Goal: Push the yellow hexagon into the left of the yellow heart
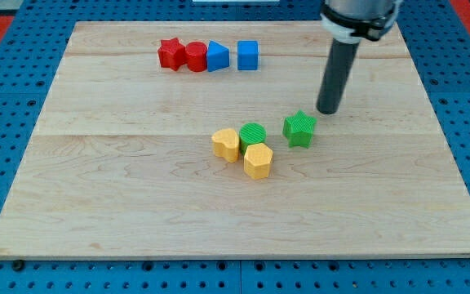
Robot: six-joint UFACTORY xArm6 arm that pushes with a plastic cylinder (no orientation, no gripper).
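Nearest the view's bottom, the yellow hexagon (258, 161) sat touching the lower right of the yellow heart (226, 144), with the green cylinder (253, 134) pressed in just behind both. Slightly farther, to the view's right, the green star (299, 129) stood apart from that cluster, and my tip (329, 110) rested just beyond the star's upper right, clear of every block. The arm carried no fingers, so nothing could be reported as grasped or released. In my judgement, the hexagon lay on the wrong side of the heart; the sound approach would be to skirt the star, draw the hexagon off below the heart and round to its left flank, then press rightward without disturbing the cylinder. Farthest, a red star (169, 53), red cylinder (195, 56) and two blue blocks (218, 56) (248, 55) lined the top. The bench (96, 204) was pale planked wood on blue pegboard (6, 98).
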